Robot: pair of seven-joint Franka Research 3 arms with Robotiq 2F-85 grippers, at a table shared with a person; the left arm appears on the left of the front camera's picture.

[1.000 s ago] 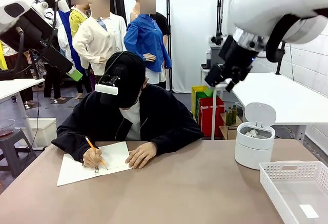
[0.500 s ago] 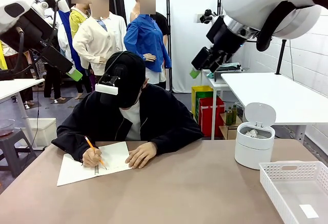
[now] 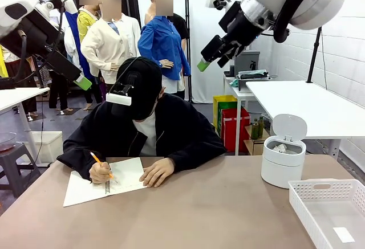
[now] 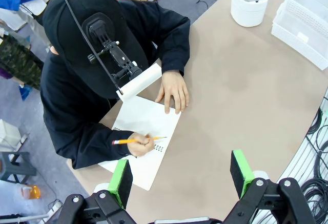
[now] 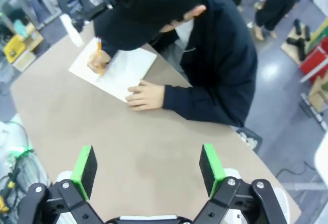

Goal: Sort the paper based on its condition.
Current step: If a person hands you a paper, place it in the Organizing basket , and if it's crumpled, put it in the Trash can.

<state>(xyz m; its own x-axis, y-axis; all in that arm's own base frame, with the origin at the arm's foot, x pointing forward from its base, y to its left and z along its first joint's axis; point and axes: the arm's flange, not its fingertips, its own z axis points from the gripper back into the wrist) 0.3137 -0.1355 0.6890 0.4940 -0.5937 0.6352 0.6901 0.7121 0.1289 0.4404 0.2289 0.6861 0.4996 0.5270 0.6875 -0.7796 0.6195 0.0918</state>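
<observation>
The right pincer (image 3: 206, 60) has risen and swung leftward (jaws apart), to the right of the person's head.

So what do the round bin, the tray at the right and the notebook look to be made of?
Bin: smooth, matte white, probably plastic; its lid stands open over crumpled paper. Tray: white plastic by the look, its walls pierced with rows of small slots. Notebook: plain white paper sheets on a dark spiral, likely wire, though too small to be sure.
</observation>
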